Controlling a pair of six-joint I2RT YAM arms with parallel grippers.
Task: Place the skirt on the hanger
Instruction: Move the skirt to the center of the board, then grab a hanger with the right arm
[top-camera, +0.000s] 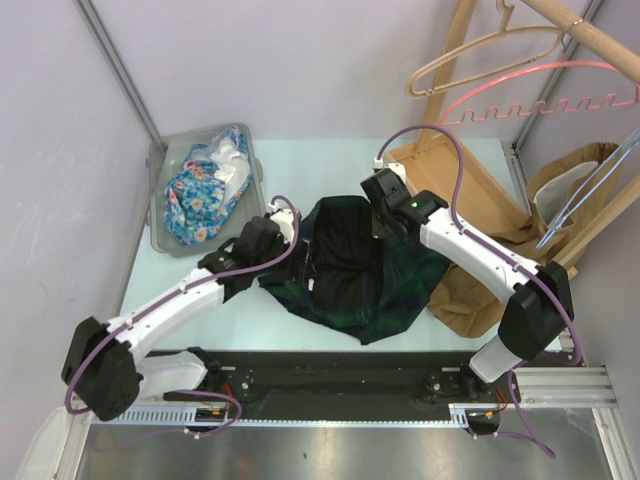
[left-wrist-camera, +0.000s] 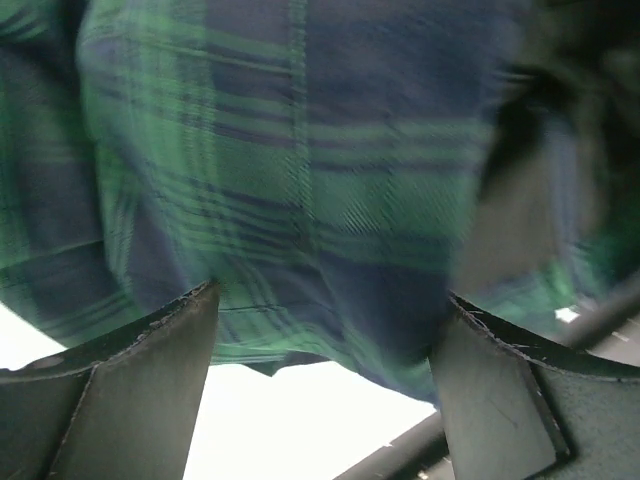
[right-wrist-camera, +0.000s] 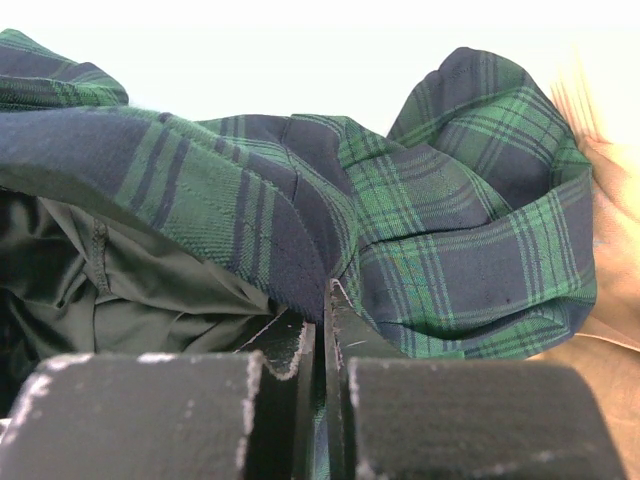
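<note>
A pale table (top-camera: 300, 160) between lilac walls is seen, with a wooden rack (top-camera: 590, 35) at its far right corner, from which a beige hanger (top-camera: 490, 50) and a pink hanger (top-camera: 545, 95) are hung. The skirt (top-camera: 350, 285), dark green plaid, is spread crumpled at the table's middle, between the two arms. The right gripper (right-wrist-camera: 322, 300) is clamped together on a fold of its far edge. The left gripper (left-wrist-camera: 325, 330) is held wide apart just beside the skirt's left edge, with nothing gripped. The hangers lie beyond and to the right of the cloth, nearer the right arm, so the lift is judged to go that way. The waistband cannot be made out among the folds, and the rack is cut off by the frame.
</note>
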